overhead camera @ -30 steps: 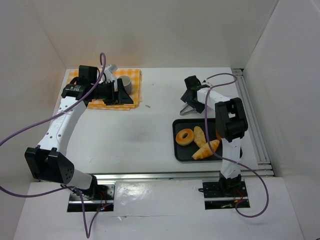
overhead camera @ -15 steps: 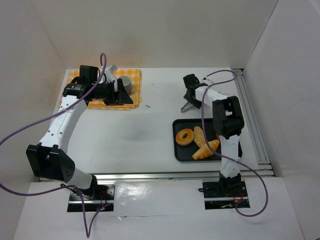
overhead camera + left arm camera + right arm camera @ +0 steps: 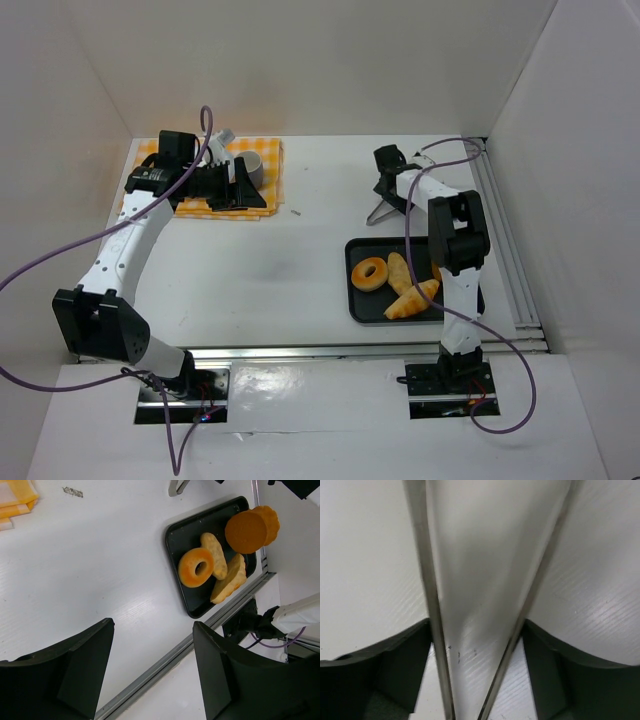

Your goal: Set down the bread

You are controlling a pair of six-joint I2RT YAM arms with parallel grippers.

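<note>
Across the white worktop (image 3: 300,270), as I view it from above, the task looks barely begun. Black tray (image 3: 350,300), right near side — it carries the pastries. Left tool (image 3: 152,650) hangs over the yellow checked cloth (image 3: 268,160), fingers apart and empty. Right tool (image 3: 388,192), beyond the tray's far edge, is closing on metal tongs (image 3: 426,570) aimed at bare surface. The bread (image 3: 400,270) lies in the tray just beside the doughnut (image 3: 372,272), untouched. Gripping, lifting and placing — all remain, I judge.

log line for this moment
right gripper: closing on tongs, beyond tray | bread: in tray | left gripper: open, empty
</note>
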